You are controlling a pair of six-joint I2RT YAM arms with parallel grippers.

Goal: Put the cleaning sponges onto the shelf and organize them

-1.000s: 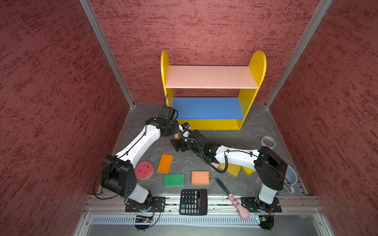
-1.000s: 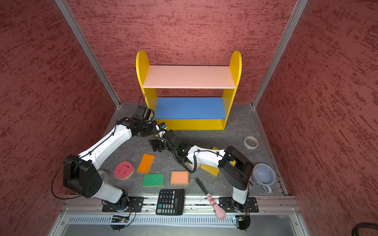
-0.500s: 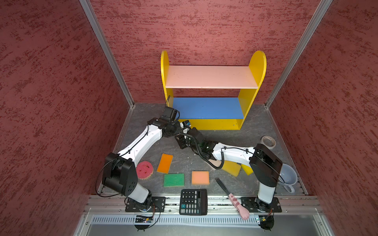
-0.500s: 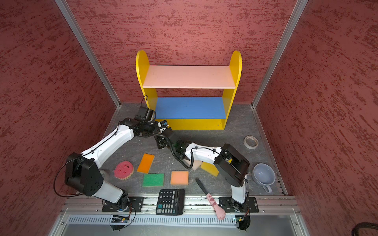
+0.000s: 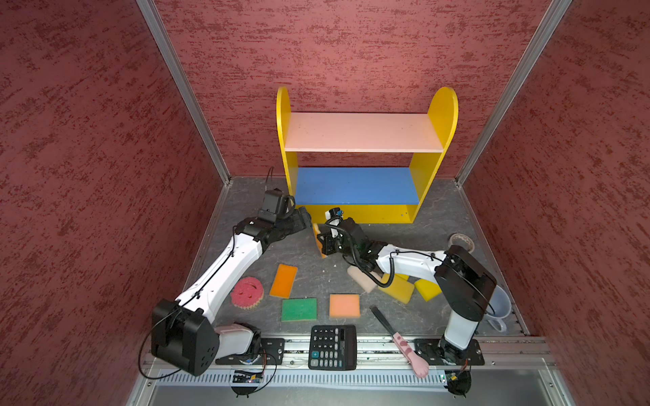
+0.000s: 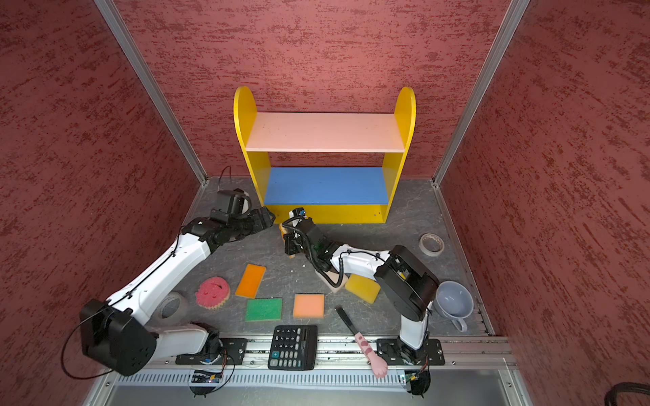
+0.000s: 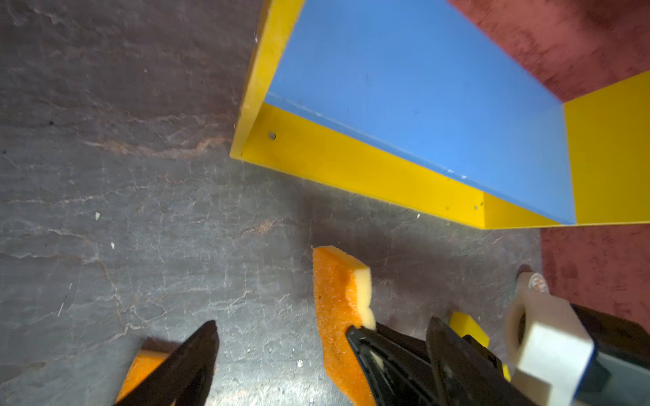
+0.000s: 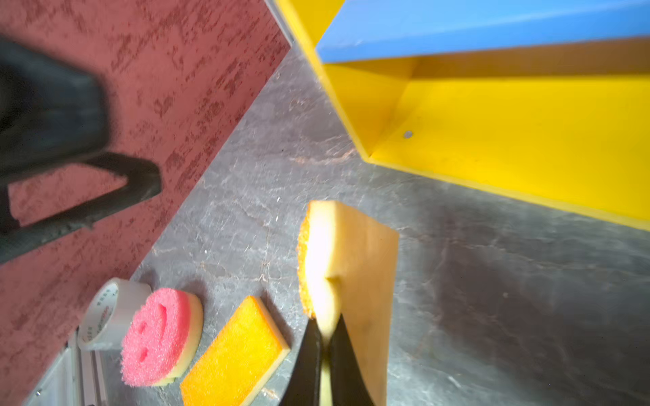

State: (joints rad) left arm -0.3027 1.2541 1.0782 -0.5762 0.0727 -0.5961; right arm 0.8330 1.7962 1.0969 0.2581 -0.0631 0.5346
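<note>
My right gripper [image 8: 325, 337] is shut on an orange-and-yellow sponge [image 8: 351, 253], which stands on edge above the floor just in front of the shelf [image 5: 441, 112]. In both top views the held sponge [image 5: 317, 229] [image 6: 282, 228] shows between the two grippers. My left gripper [image 7: 322, 321] stands open to the left of it, fingers clear of the foam. On the floor lie a round pink sponge [image 5: 247, 292], an orange one [image 5: 284, 280], a green one [image 5: 299, 309], a peach one [image 5: 344, 305], a cream one [image 5: 362, 279] and three yellow ones [image 5: 399, 288] partly under the right arm. The shelf boards are bare.
A black calculator [image 5: 332, 346] and a pink-handled brush [image 5: 397, 334] lie at the front edge. A tape roll [image 5: 461, 242] and a pale mug [image 5: 497, 305] sit at the right wall. Another tape roll [image 6: 172, 307] lies under the left arm.
The right gripper came up to the left gripper and shut on the orange-and-yellow sponge. The left gripper then opened and let it go.
</note>
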